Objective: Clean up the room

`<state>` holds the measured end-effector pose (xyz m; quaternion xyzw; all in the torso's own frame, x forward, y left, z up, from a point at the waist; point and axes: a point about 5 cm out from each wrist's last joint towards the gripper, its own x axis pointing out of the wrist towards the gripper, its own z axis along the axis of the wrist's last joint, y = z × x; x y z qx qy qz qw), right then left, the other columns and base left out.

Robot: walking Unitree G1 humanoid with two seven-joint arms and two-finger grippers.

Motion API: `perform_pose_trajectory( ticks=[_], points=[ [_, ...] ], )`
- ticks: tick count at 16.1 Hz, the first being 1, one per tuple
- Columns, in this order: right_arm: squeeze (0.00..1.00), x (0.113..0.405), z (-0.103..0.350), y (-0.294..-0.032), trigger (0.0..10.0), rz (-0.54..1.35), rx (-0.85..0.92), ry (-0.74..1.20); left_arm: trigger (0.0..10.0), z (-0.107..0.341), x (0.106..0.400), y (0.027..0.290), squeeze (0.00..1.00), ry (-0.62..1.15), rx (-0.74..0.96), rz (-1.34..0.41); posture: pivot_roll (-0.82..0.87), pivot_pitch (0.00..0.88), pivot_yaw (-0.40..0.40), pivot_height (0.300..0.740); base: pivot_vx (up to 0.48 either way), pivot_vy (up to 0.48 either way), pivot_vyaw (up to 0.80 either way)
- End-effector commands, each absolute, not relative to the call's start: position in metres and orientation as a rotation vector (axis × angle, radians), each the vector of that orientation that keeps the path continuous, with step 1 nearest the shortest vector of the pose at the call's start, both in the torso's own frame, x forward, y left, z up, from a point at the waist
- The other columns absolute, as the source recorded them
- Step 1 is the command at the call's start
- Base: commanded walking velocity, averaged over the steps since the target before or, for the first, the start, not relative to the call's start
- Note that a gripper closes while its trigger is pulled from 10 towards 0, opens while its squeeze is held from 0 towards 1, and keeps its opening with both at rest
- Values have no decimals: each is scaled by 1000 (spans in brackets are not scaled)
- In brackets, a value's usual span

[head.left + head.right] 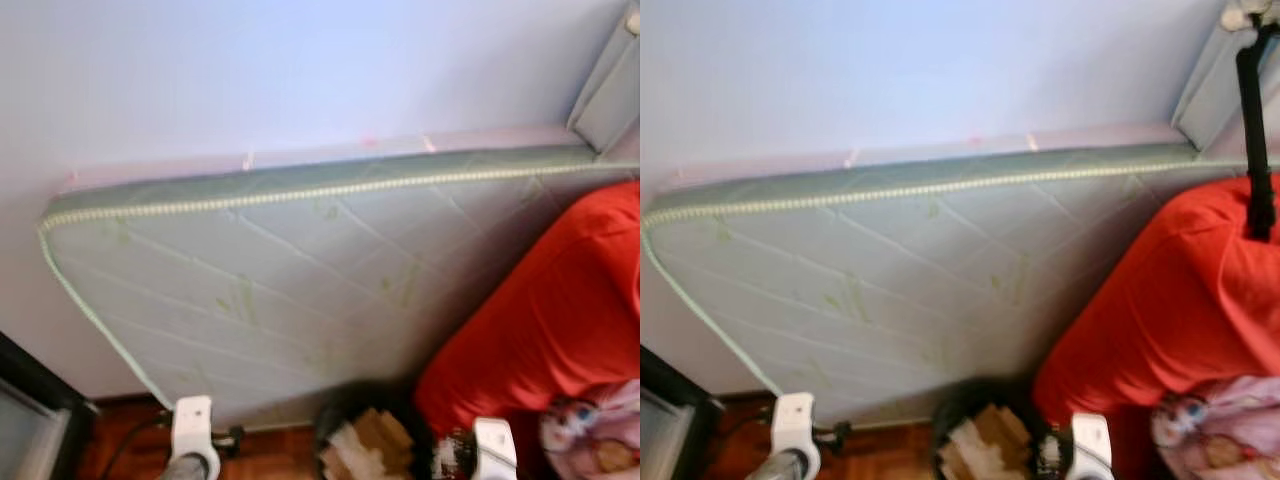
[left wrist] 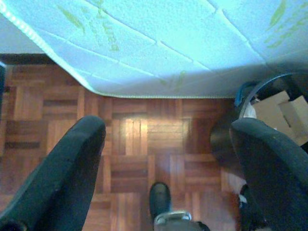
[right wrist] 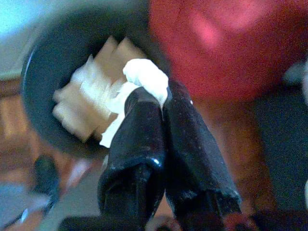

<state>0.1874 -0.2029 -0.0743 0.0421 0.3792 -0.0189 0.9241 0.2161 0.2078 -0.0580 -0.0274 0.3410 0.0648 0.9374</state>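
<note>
the right hand (image 3: 161, 103) is clenched on a white wad (image 3: 144, 77) just above the dark bin (image 3: 43, 72), whose blurred contents look like cardboard. the left hand (image 2: 163, 144) hangs released over parquet floor (image 2: 139, 139), the mattress (image 1: 300, 270) cut off.

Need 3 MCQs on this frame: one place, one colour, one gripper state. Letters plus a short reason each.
1. Where does the mattress stand?
A. flat on the floor
B. on edge against the wall
C. on a table

2. What colour is the big cover beside the bin?
A. red
B. yellow
C. black

3. What is the right gripper doing?
A. wide open over the floor
B. shut on a white wad
C. shut on a shoe

Answers: 1 B, it leans upright on the wall. 2 A, plainly red. 3 B, the white wad sits pinched between its fingers over the bin.
</note>
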Motion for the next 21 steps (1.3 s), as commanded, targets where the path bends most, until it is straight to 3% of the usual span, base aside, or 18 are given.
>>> perform_pose_trajectory(
  ticks=[1, 8, 9, 11, 15, 18, 19, 20, 21],
  points=[
    [0, 180, -77, -196, 10000, -26, 133, 762, 10000, -61, 205, 213, 0, 681, -53, 138, -106, 64, -21, 740, 0, 0, 0],
    [0, 166, -76, -193, 10000, 51, 194, 638, 10000, -56, 193, 212, 0, 512, -43, 85, -84, 87, -47, 740, 0, 0, 0],
    [0, 162, -77, -194, 10000, 43, 206, 637, 10000, -19, 235, 207, 0, 286, 12, 52, -83, 80, -52, 740, 0, 0, 0],
    [0, 152, -79, -198, 10000, 3, 244, 637, 10000, 13, 252, 196, 0, 101, 52, 15, -80, 73, -59, 740, 0, 0, 0],
    [0, 141, -82, -204, 10000, -37, 263, 636, 10000, 30, 253, 191, 0, 0, 60, -5, -73, 58, -65, 740, 0, 0, 0],
    [0, 134, -82, -209, 10000, -80, 322, 603, 10000, 33, 238, 183, 0, 11, 90, -30, -71, 27, -70, 740, 0, 0, 0],
    [0, 214, -33, -192, 10000, 7, 262, 271, 10000, 33, 235, 180, 0, 12, 87, -26, -76, 14, -76, 740, 0, 0, 0],
    [0, 252, 6, -183, 10000, 45, 240, 92, 10000, 32, 234, 176, 0, 11, 75, -17, -76, 8, -89, 740, 0, 0, 0],
    [0, 260, 14, -186, 10000, 74, 231, 73, 10000, 32, 234, 167, 0, 11, 67, -18, -68, 3, -109, 740, 0, 0, 0]
  ],
)
